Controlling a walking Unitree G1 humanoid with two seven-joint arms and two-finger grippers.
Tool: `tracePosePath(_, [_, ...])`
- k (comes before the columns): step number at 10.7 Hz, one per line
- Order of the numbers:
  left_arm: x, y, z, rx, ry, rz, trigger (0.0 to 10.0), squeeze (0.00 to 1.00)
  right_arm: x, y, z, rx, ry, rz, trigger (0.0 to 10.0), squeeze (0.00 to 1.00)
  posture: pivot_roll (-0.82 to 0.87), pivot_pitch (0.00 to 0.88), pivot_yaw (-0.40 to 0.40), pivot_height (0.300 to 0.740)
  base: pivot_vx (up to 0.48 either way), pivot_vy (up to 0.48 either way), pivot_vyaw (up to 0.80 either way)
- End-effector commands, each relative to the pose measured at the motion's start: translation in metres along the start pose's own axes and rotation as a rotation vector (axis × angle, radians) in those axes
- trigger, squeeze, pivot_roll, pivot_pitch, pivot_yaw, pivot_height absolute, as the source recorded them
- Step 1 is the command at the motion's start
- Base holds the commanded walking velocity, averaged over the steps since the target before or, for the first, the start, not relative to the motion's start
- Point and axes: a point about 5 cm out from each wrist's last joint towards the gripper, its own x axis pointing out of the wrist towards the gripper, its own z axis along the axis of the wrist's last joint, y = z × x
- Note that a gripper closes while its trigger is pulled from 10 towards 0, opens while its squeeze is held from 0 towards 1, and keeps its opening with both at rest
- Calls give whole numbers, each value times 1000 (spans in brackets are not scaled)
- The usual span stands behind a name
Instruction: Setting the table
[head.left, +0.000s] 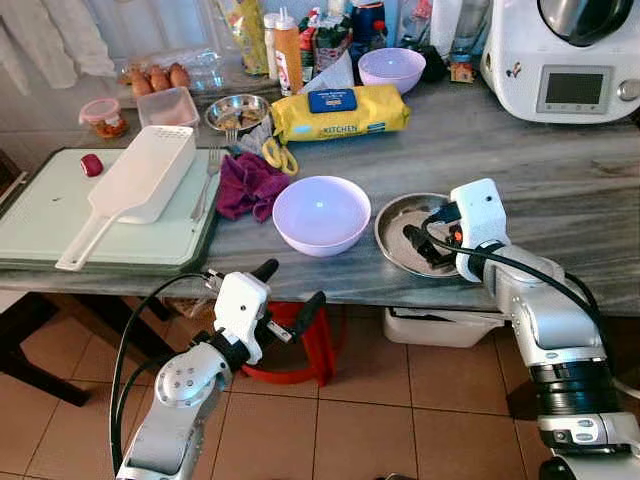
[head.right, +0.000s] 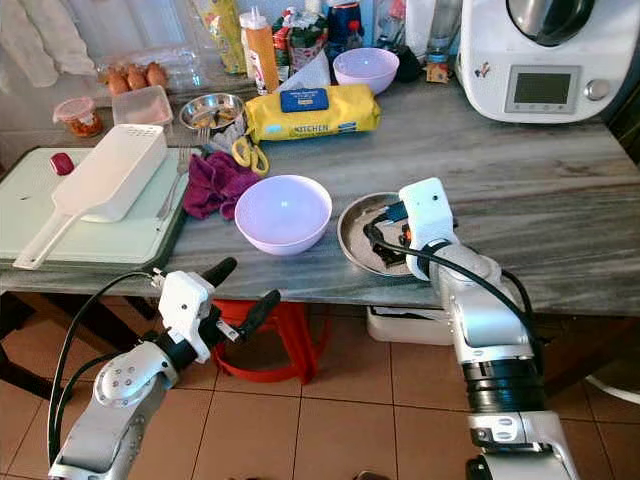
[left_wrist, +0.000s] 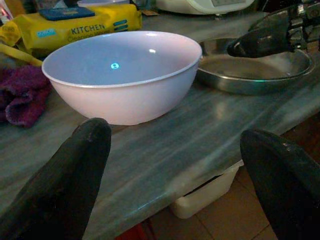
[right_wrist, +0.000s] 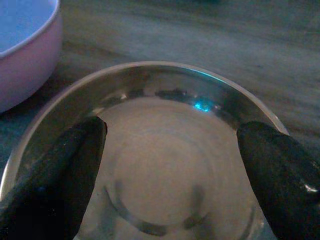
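A lilac bowl (head.left: 322, 213) stands near the front edge of the grey marble table (head.left: 560, 190). A shallow steel plate (head.left: 398, 228) lies just to its right. My right gripper (head.left: 425, 243) is open and is held just above the plate, its fingers (right_wrist: 55, 170) spread wide over the plate's inside (right_wrist: 165, 165). My left gripper (head.left: 292, 284) is open and is held at the table's front edge, pointing towards the bowl (left_wrist: 125, 75). Nothing is between its fingers (left_wrist: 65, 185).
A purple cloth (head.left: 250, 185), yellow scissors (head.left: 275, 155) and a fork (head.left: 208, 180) lie left of the bowl. A white scoop (head.left: 140, 180) rests on a green board (head.left: 40, 215). Behind are a yellow wipes pack (head.left: 340, 112), a second lilac bowl (head.left: 391, 68) and a white appliance (head.left: 565, 55). A red stool (head.left: 315, 345) stands under the table.
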Motion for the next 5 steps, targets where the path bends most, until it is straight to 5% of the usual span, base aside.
tracePosePath(1, [-2,4,-2,5,13,19,10000,0,3,5,-13,6,50,11,10000,0,-140,120,67,740,0,0,0])
tracePosePath(5, [-5,3,-2,11,18,10,10000,0,15,18,-11,76,57,75,10000,0,-126,127,73,740,0,0,0])
